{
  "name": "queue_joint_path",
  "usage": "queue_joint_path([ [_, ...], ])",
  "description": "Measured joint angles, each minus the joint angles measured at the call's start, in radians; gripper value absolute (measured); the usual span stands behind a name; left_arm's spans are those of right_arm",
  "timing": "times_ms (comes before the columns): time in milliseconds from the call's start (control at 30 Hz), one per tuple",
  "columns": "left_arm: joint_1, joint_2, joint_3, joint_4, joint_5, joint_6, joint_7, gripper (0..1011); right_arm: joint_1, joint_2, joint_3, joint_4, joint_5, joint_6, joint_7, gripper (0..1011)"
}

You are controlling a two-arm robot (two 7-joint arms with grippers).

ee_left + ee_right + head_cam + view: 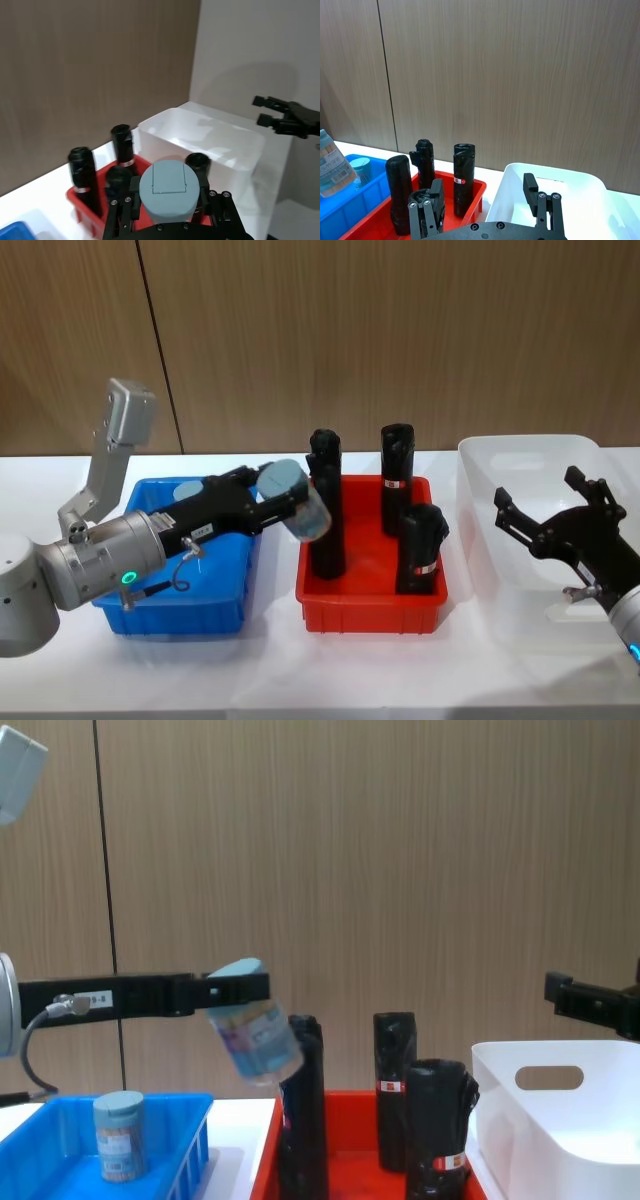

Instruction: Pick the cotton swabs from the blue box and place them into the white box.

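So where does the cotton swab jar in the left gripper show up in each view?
Head view: the held jar hangs tilted in the left gripper, between the blue box and red tray.
Chest view: held jar tilted, above the gap between blue box and red tray.
Left wrist view: held jar lid-on to the camera, red tray behind.
Right wrist view: held jar over the blue box, past the black rolls.
Shared landmark: the red tray.
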Motion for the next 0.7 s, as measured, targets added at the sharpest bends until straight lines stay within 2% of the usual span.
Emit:
queue_joint_path([
  [200,-0.025,-0.017,0.015,0.047,-0.026,-0.009,-0.111,669,0.0,0.0,0.0,0.0,0.0,0.0,0.0,1002],
  [500,-0.061,-0.044,0.041,0.107,-0.035,-0.017,-0.228,669,0.0,0.0,0.0,0.0,0.0,0.0,0.0,1002],
  [700,-0.079,-0.057,0.052,0.133,-0.034,-0.022,-0.276,669,0.0,0.0,0.0,0.0,0.0,0.0,0.0,1002],
])
